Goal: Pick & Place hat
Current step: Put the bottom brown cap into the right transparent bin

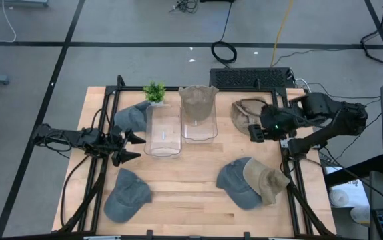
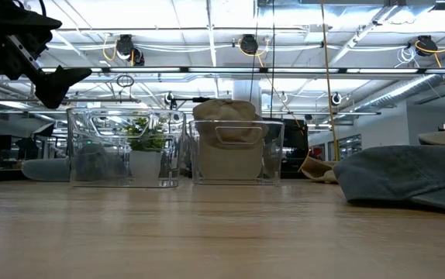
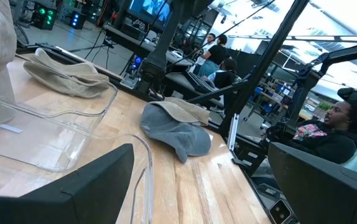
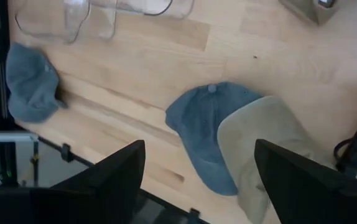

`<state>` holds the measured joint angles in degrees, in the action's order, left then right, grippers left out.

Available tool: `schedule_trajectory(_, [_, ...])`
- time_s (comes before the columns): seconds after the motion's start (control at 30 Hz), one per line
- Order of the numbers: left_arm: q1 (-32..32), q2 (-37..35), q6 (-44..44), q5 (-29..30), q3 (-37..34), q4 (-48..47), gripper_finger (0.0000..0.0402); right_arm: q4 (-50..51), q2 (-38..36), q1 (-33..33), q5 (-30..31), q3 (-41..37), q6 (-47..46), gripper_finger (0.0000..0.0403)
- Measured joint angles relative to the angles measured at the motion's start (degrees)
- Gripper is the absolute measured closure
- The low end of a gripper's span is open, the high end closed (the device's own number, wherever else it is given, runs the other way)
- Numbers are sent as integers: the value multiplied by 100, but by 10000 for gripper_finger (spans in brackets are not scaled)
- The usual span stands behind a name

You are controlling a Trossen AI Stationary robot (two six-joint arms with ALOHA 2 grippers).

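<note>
- Pale butcher-block wood, planks running crosswise: the desk [image 1: 191, 190] in the high view, framed by black rails.
- Two clear plastic bins stand side by side at mid-desk: the left bin [image 1: 163, 131] empty, the right bin [image 1: 199, 115] holding a tan hat [image 1: 198, 101] of soft cloth.
- A small green potted plant [image 1: 155, 92] sits at the far edge; a grey-blue hat [image 1: 132, 116] lies just beside the left bin, partly behind it.
- A second grey-blue hat [image 1: 127, 195] lies limp near the front left; at front right a blue hat [image 1: 237, 182] and a beige hat [image 1: 265, 181] overlap, the beige one on top.
- A tan-and-brown hat [image 1: 247, 112] lies at far right, partly covered by the right arm.
- Left pincer [image 1: 130, 147], fingers apart, holds nothing, left of the empty bin. Right pincer [image 1: 255, 131], fingers apart, above the desk beside the tan-and-brown hat; nothing gripped.
- Low view: both bins glossy and see-through [image 2: 125, 147] [image 2: 236, 151], the tan hat's crown rising above the rim; the plant blurred through plastic. A blue crown [image 2: 408, 177] fills the right, cut off by the edge. One dark finger of the left pincer [image 2: 56, 81] hangs at upper left.
- Left wrist view: curved clear rim near; the overlapped pair [image 3: 177, 127] farther off; people sit beyond the desk.
- Right wrist view: looking down between spread fingers on the blue hat [image 4: 206, 127] and beige hat [image 4: 268, 146]; the front-left hat [image 4: 32, 84] off to one side.
</note>
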<state>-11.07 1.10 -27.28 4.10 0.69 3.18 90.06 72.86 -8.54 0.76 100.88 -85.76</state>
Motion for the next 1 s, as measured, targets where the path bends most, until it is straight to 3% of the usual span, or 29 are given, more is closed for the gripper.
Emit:
schedule_trajectory(0.3, [0, 0, 2, 0, 2, 0, 20, -19, 156, -1336, 520, -45, -1586, 112])
schedule_trajectory(0.7, [0, 0, 2, 0, 2, 0, 20, -3, 181, -2931, 364, -653, -3589, 112])
schedule_trajectory(1.0, [0, 1, 1, 0, 2, 0, 20, -24, 184, -3765, 363, -1232, -4370, 112])
